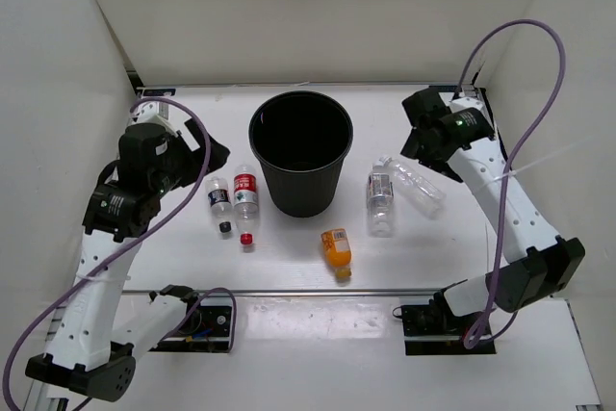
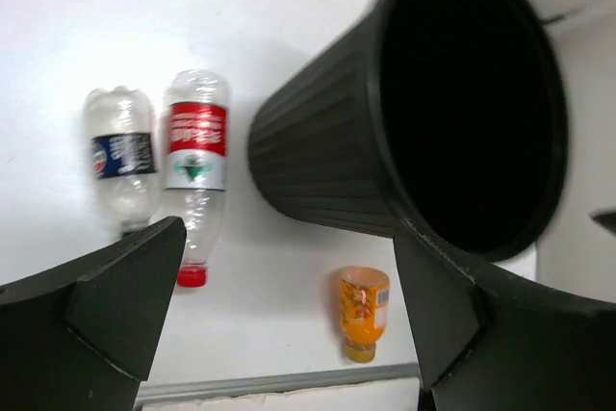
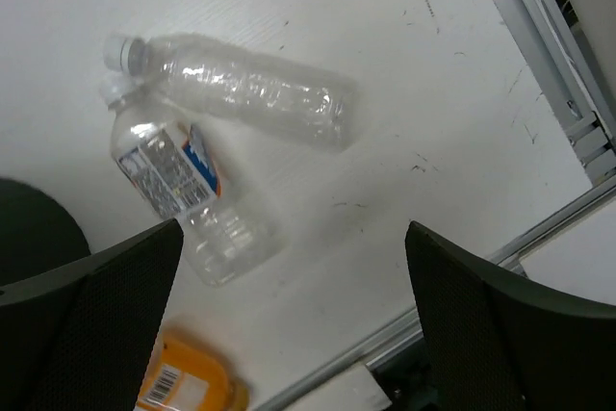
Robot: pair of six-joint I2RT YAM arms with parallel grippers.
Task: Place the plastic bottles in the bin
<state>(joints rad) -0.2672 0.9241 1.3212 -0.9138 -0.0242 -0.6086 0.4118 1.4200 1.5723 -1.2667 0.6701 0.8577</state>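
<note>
Standing upright, the bin [image 2: 318,161] was seen ribbed only from the left wrist. The left gripper [image 2: 289,230] and right gripper [image 3: 294,228] were held aloft, fingers wide, empty.

Black bin [image 1: 300,194] upright mid-table, mouth open to the camera.

Left of it, two bottles lie side by side with caps toward the near edge: dark-label bottle [image 1: 219,197] and red-label bottle [image 1: 246,194], the latter just beside the bin wall.

Right of the bin, white-label bottle [image 1: 380,197] and unlabelled clear bottle [image 1: 416,183] lie in a V, cap ends together at the far side.

Orange bottle [image 1: 336,248] lies apart, nearer the bases.

Left gripper [image 1: 210,156] hangs above the left pair. Right gripper [image 1: 416,130] hangs beyond the right pair. Purple cables loop from both arms.
</note>
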